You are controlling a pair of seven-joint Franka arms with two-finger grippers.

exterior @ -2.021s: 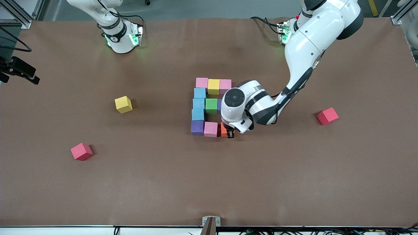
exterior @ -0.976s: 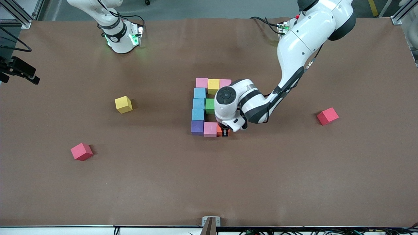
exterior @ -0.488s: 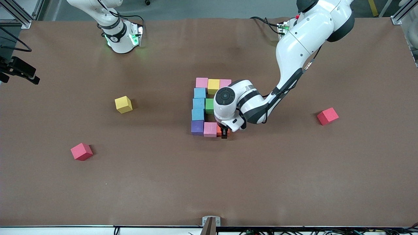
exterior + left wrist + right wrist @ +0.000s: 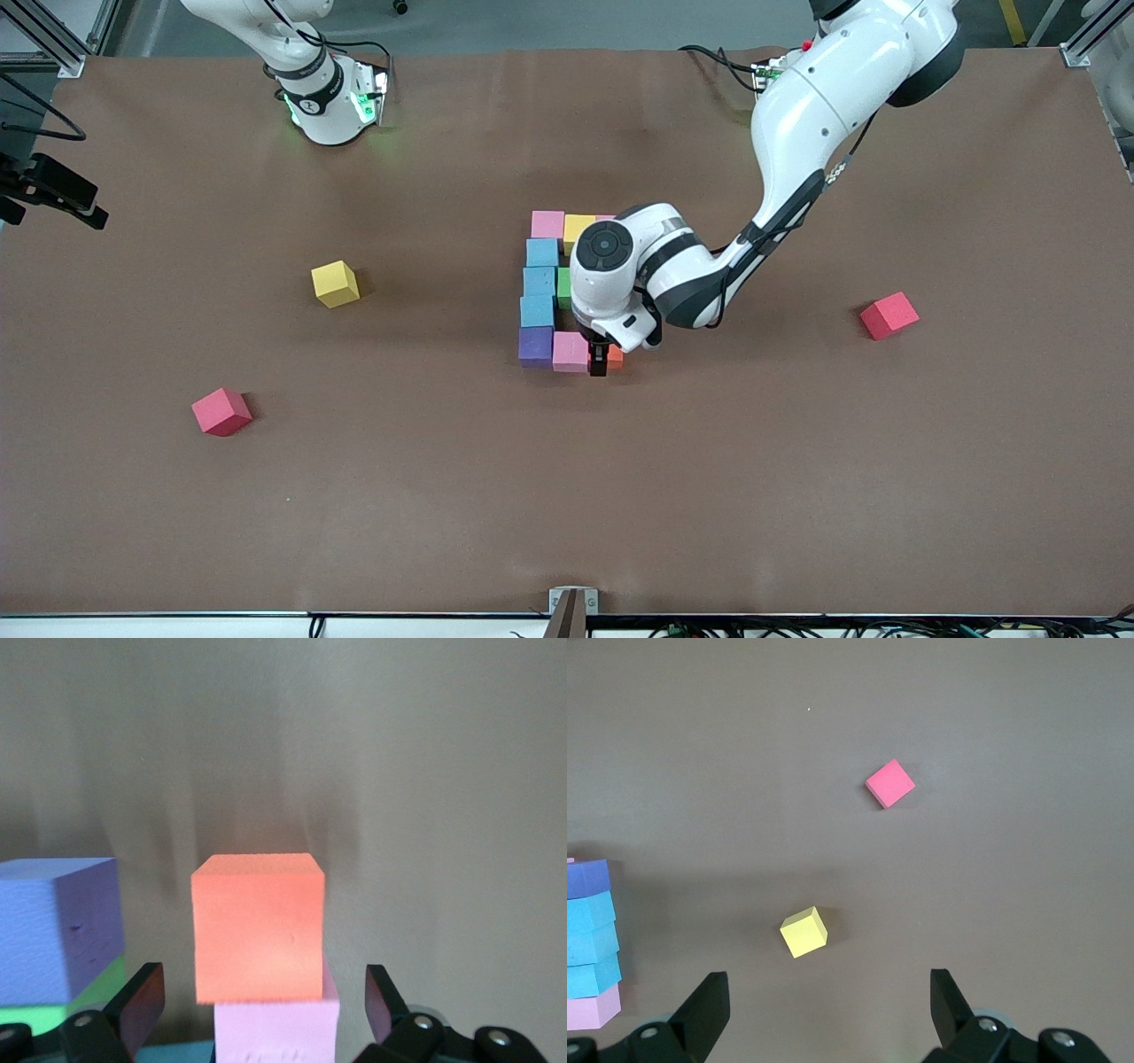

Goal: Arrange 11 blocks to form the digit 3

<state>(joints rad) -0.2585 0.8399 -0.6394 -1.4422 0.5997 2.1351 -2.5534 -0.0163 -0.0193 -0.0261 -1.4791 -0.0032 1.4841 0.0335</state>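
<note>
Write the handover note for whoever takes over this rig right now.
Left gripper: open, low over the orange block, which sits on the table at the end of the bar nearest the front camera, beside a pink block.
Right gripper: open, empty, arm waiting high over the right arm's end of the table.
Done: the digit 3 looks assembled; the left arm hides part of it.
Left: lift the left arm clear and check that all the bars are complete.
Loose: a yellow cube and two red cubes lie apart.

Arm-hidden middle bar's purple block (image 4: 58, 930)
</note>
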